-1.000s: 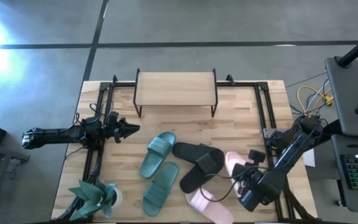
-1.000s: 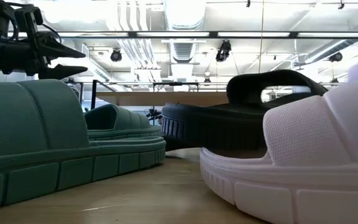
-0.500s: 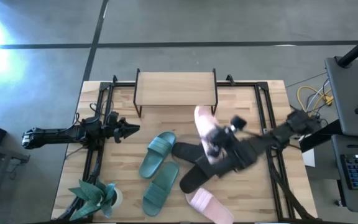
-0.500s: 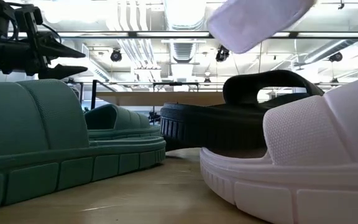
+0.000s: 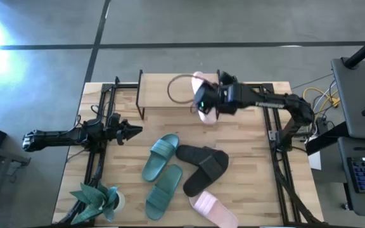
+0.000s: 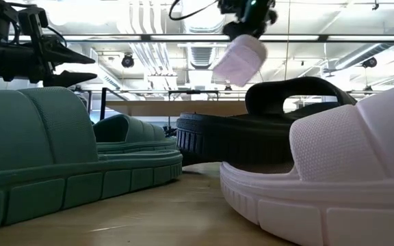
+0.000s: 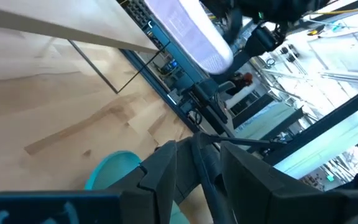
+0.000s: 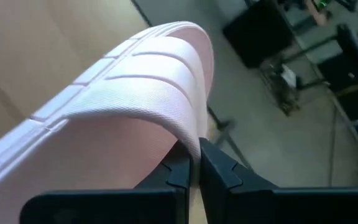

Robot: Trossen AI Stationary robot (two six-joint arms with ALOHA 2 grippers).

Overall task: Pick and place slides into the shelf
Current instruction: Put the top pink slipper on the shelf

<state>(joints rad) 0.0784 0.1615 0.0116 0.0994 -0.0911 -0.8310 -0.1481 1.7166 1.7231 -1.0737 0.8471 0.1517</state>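
The desk (image 5: 246, 152) carries the shelf (image 5: 170, 92) along its far edge, and the placing to come depends on how the carried slide sits relative to that plank. The right gripper (image 5: 209, 100) hangs above the shelf's right end, pinching a light pink slide (image 5: 204, 101) by its strap, so the slide is off the desk. Its long axis runs roughly front to back across the plank's front edge, partly past it. Setting it down likely means shifting a little farther back and lowering. The left gripper (image 5: 132, 131) waits half spread and empty over the desk's left side. The teal-green pair (image 5: 160, 171), black pair (image 5: 201, 166) and the other pink slide (image 5: 211, 209) lie nearer the front.
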